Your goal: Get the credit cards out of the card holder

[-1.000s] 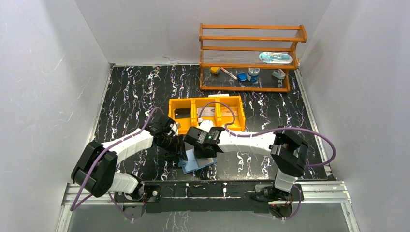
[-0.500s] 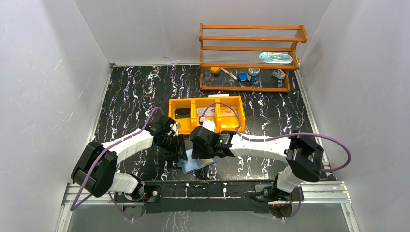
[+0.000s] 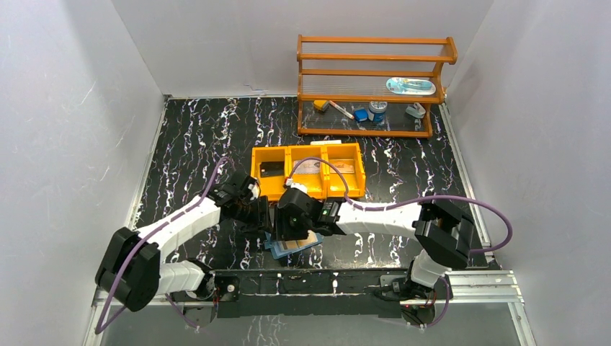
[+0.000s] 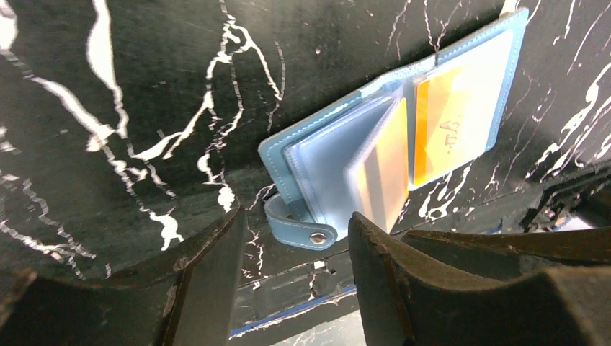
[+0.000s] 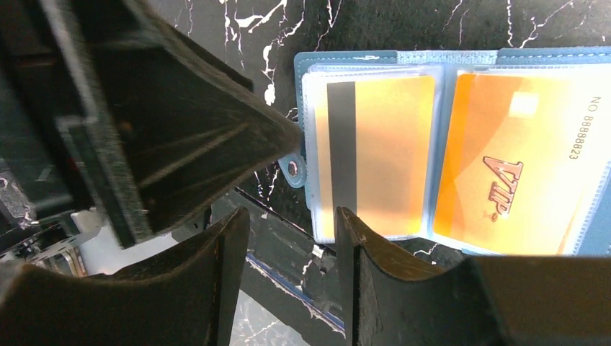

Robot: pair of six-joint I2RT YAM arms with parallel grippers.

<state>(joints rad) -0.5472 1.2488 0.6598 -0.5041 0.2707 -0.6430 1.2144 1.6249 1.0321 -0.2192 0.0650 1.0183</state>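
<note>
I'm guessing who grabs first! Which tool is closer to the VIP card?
Right. The right tool hangs at the card holder's edge near the VIP card; the left tool sits opposite, by the snap tab.

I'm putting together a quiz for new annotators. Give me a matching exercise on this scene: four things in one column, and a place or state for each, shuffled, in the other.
Things:
1. card holder
2. VIP card
3. orange tray
4. wooden rack

Places or states:
a. stands at the far right of the table
b. lies open, leaves spread
c. sits inside a clear sleeve
d. mid-table, three compartments

Pairs: 1-b, 2-c, 3-d, 4-a
</note>
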